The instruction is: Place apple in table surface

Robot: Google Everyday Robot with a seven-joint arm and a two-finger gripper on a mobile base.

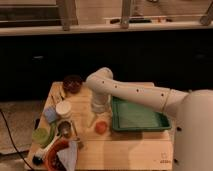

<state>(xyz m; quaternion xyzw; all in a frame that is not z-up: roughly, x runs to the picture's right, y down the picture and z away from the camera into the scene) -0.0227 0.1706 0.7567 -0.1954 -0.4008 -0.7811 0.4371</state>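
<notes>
**Apple on the wooden table, gripper just above it**

The small round orange-red apple (101,127) sits on the light wooden table top (125,150), near the table's middle. It lies just beside the near left corner of the shallow green rectangular plastic tray (138,116); whether it touches the tray cannot be told.

The robot's white jointed arm (135,92) reaches in from the right, crosses over the tray's far edge, bends at a rounded elbow and drops down towards the table. The gripper (98,114) hangs at the end of that arm, directly above and slightly behind the apple. Whether it is spread or closed cannot be told, nor whether it touches the fruit.

Left of the arm stands a cluster of kitchen things:
- a dark brown round bowl (72,83) at the far left corner
- a white cylindrical container (63,109) nearer the front
- a small pale blue object (50,115) just beside the container
- a shiny metal cup (64,128)
- a green round cup (41,136) at the left edge
- a red bowl (52,152) at the near left corner, holding a bluish-white crumpled packet (68,154)

A small dark printed mark (164,161) sits on the table's near right corner, too small to read. Any writing on the packet or the containers cannot be made out either.

A thin black cable (11,137) runs across the floor to the left of the table.
</notes>
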